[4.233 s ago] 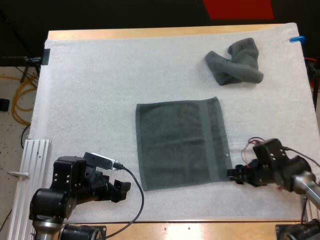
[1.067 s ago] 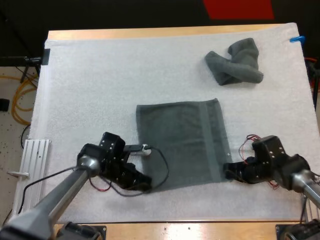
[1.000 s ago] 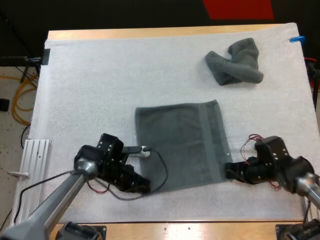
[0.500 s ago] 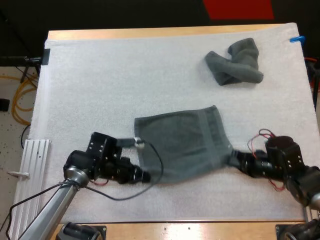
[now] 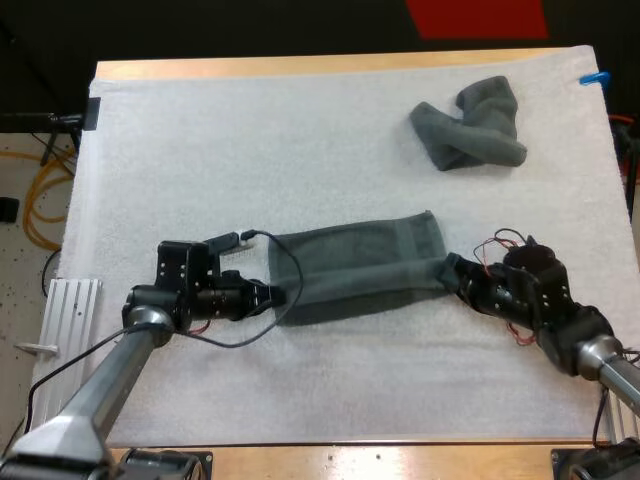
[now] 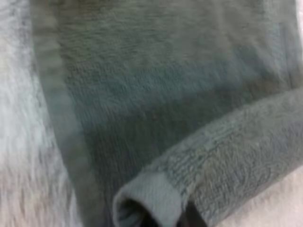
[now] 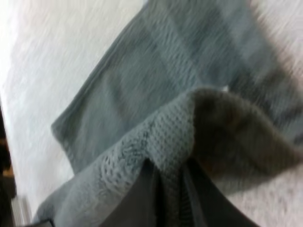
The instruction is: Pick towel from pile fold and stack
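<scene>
High view: a dark grey-green terry towel (image 5: 360,262) lies partly doubled over at mid-mat. The left gripper (image 5: 275,294) and right gripper (image 5: 453,272) each clamp one of its near corners. In the left wrist view, cloth nearly hides the fingers (image 6: 189,217). A crumpled grey-green towel (image 5: 470,125) sits far right, with bare white mat (image 5: 250,140) all around.

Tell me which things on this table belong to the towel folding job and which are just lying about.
In the job:
- middle towel, its near edge raised off the mat
- left hand and right hand, each gripping a near corner

Lying about:
- crumpled towel, untouched at the far right
- white mat
</scene>
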